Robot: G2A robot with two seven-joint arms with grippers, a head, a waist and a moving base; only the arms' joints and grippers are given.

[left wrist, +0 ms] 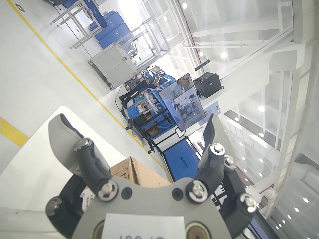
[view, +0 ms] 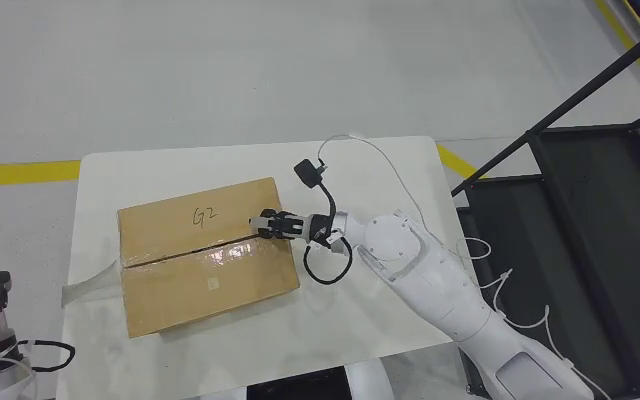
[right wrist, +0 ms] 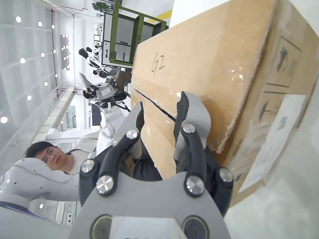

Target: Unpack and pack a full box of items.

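A brown cardboard box point(view: 205, 255) marked "G2" lies on the white table point(view: 380, 170), with glossy tape along its middle seam. My right gripper point(view: 262, 223) rests on the box's right end, at the seam. In the right wrist view its fingers stand a little apart across the slightly lifted end of one top flap point(right wrist: 154, 138), so the right gripper point(right wrist: 162, 104) is partly shut. One fingertip point(right wrist: 185, 108) sits at the dark seam slit. My left gripper point(left wrist: 137, 130) hangs wide open and empty off the table's left front corner, with the box point(left wrist: 134, 172) beyond it.
A loose strip of clear tape point(view: 90, 283) trails from the box's left end over the table edge. A black metal frame point(view: 590, 220) stands right of the table. Bare table surface lies behind and to the right of the box.
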